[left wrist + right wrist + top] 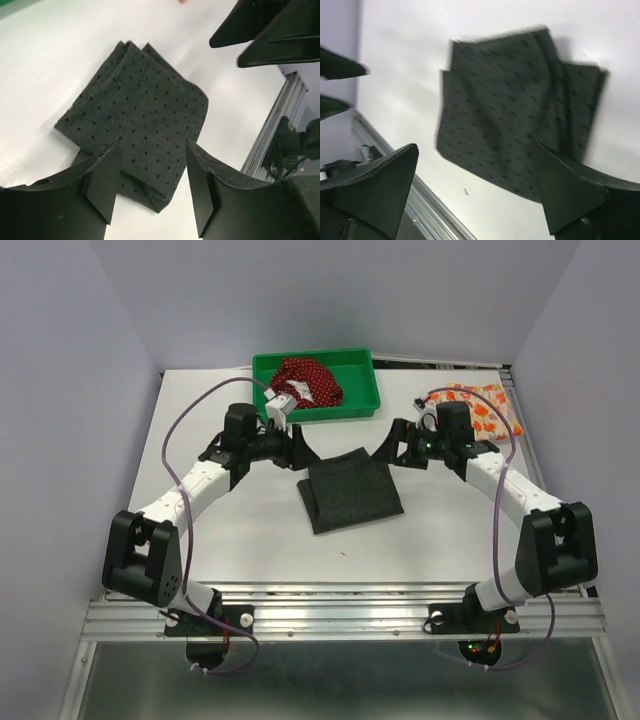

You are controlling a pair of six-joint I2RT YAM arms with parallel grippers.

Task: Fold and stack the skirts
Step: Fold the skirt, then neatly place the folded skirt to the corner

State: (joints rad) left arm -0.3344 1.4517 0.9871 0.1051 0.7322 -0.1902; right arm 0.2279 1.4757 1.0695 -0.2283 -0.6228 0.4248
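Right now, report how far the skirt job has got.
Done: grey skirt folded mid-table. In hand: nothing; left gripper and right gripper hover open near it. To do: red dotted skirt, bunched in the green tray, and stacking the grey skirt; orange patterned skirt already lies folded far right.

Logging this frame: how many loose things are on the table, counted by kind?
Skirts: 3 (grey skirt, red dotted skirt, orange-and-white skirt)
Trays: 1 (green tray)
Total: 4
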